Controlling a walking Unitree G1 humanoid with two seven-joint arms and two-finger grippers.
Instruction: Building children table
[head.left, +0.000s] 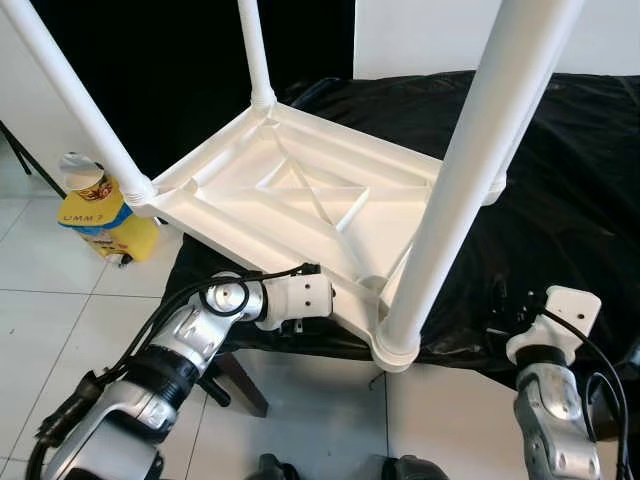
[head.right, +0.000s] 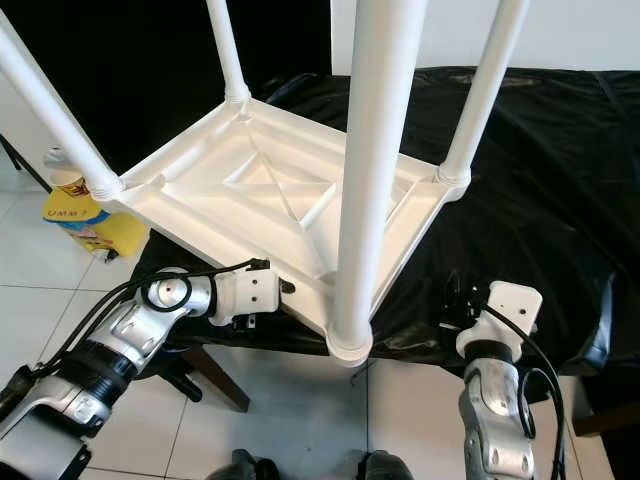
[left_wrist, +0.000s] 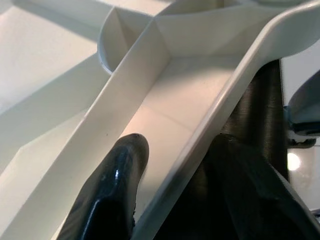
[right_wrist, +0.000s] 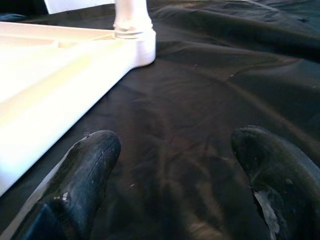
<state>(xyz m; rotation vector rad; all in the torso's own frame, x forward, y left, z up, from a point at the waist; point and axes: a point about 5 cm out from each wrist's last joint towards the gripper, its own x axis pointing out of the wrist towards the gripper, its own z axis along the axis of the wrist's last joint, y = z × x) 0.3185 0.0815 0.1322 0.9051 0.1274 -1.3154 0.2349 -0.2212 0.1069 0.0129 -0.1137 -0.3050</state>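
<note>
A white plastic children's table (head.left: 300, 190) lies upside down on a black cloth (head.left: 580, 170), its legs pointing up. The nearest leg (head.left: 470, 170) stands in the front corner socket. My left gripper (left_wrist: 175, 175) is open astride the table's front rim (head.left: 350, 297): one finger (left_wrist: 117, 190) lies inside the rim channel and the other (left_wrist: 250, 195) outside it. My right gripper (right_wrist: 175, 170) stands open low over the cloth, just right of the table's edge, with nothing between its fingers (right_wrist: 85, 175).
A yellow bag (head.left: 105, 220) with a paper cup on it stands on the white tiled floor (head.left: 60, 320) at the left. A dark wooden leg (head.left: 240, 385) shows under the cloth-covered surface. A black backdrop hangs behind.
</note>
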